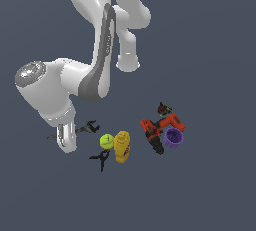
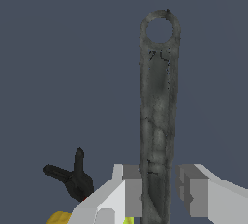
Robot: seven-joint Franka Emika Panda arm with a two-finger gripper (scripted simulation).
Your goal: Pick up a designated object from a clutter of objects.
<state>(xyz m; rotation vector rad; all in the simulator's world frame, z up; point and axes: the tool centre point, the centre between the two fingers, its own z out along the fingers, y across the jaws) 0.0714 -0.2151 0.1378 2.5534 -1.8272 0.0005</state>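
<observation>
Between the fingers of the gripper (image 2: 160, 194), the wrench (image 2: 157, 116) handle lies flat, one pad touching, the other a little off. Not gripped yet. Beyond sit clamp (image 2: 72, 179), ball (image 1: 106, 141), bottle (image 1: 121, 146). Risk: uneven closing could twist the slim handle and let it slip.

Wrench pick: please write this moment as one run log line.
phase: grasp approach | gripper: open, straddling wrench handle | wrench: flat on floor | clutter: untouched
</observation>
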